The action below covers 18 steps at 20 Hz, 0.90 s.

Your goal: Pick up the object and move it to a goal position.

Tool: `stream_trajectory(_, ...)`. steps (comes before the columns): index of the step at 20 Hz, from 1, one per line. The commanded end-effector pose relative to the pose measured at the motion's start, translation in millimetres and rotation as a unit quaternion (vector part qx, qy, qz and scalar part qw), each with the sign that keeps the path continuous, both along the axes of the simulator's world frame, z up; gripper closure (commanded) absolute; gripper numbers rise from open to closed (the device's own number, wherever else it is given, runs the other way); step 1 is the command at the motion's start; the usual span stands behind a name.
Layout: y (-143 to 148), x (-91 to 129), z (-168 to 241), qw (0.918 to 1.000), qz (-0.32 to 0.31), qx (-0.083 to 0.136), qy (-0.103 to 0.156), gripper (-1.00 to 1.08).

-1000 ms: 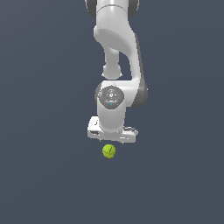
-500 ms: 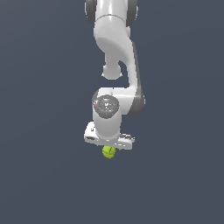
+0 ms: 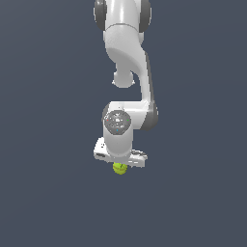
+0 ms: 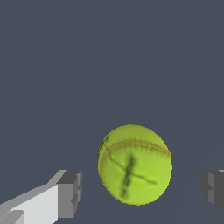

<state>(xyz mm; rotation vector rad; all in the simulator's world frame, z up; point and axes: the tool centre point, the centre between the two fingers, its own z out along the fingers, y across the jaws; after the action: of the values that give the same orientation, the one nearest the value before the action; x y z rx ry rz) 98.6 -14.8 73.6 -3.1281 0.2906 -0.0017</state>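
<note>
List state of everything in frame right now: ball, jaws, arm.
ball: on the dark surface, between the fingers, touched by neither, not lifted.
gripper: jaws open, one finger on each side of the ball, gaps visible on both sides in the wrist view.
arm: reaching down, hand low over the ball, which is partly hidden in the exterior view.

The ball (image 4: 134, 164) lies between the two fingers (image 4: 70, 194) of the hand (image 4: 142, 192), touching neither, directly below the arm (image 3: 126, 72).
</note>
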Motion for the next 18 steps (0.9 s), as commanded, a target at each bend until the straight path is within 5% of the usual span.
stream_trajectory(1,0,-1,-15,1.0,0.0,0.0,0.001,-0.92)
stream_trajectory(10,0,1,-32,1.0,-0.001,0.0,0.001,-0.92)
stream_trajectory(11,0,1,-32,1.0,-0.001,0.0,0.001,1.08)
stream_trajectory(18,0,1,-32,1.0,-0.001,0.0,0.001,1.08)
